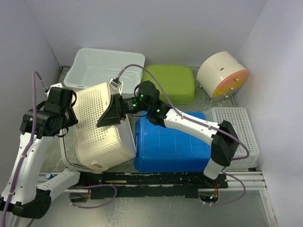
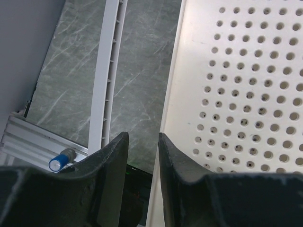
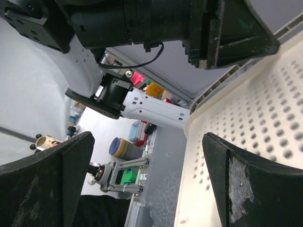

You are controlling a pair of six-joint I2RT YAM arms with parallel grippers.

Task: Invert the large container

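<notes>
large container (image 1: 102,127), a cream perforated basket, stands tipped up on one edge in the top view, just beside the blue bin (image 1: 173,146) and in front of the clear tub (image 1: 102,66), with the left gripper (image 1: 71,113) at its left side and the right gripper (image 1: 108,113) spread against its holed face. in the left wrist view the left gripper (image 2: 142,137) has its jaws narrowly parted with the basket's rim between them, just beside one finger. in the right wrist view the right gripper (image 3: 147,137) gapes wide, released, at the holed wall, grasping nothing.
</notes>
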